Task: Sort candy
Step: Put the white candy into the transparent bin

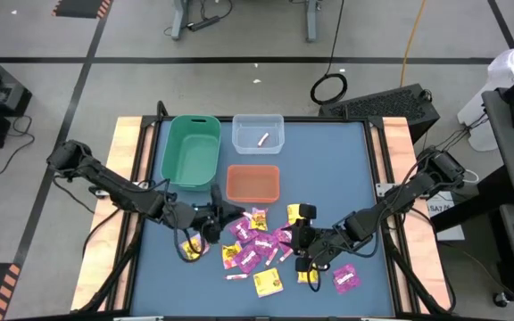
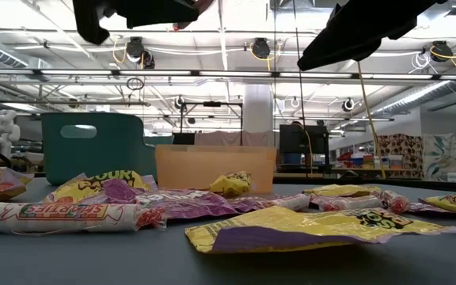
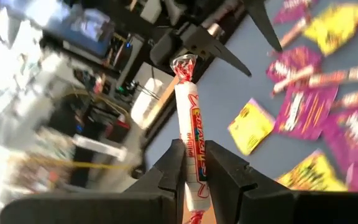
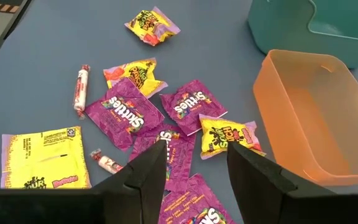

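Note:
Candy lies scattered on the blue table: yellow packets [image 1: 268,283], magenta packets [image 1: 248,259] and thin pale sticks [image 4: 80,90]. My left gripper [image 3: 194,149] is at the left edge of the pile [image 1: 224,218] and is shut on one pale stick [image 3: 188,118]. My right gripper [image 4: 194,155] hovers open over the right side of the pile [image 1: 303,241], above magenta packets [image 4: 124,113] and a yellow packet [image 4: 225,138], touching nothing. In the low view both arms show only as dark shapes at the top, above the candy [image 2: 101,210]. My left gripper pinches the pale stick between its two fingers, on the stick's lower half [image 3: 192,163]. The stick lies along the fingers. Its twisted far end [image 3: 183,64] juts out past the fingertips. It is lifted clear of the table.
Three bins stand at the table's far side: green [image 1: 190,150], clear [image 1: 258,132] with one pale stick inside [image 1: 263,139], and orange [image 1: 253,183], nearest the pile. Wooden rails [image 1: 123,178] edge the table left and right. Bare blue surface lies beside the pile.

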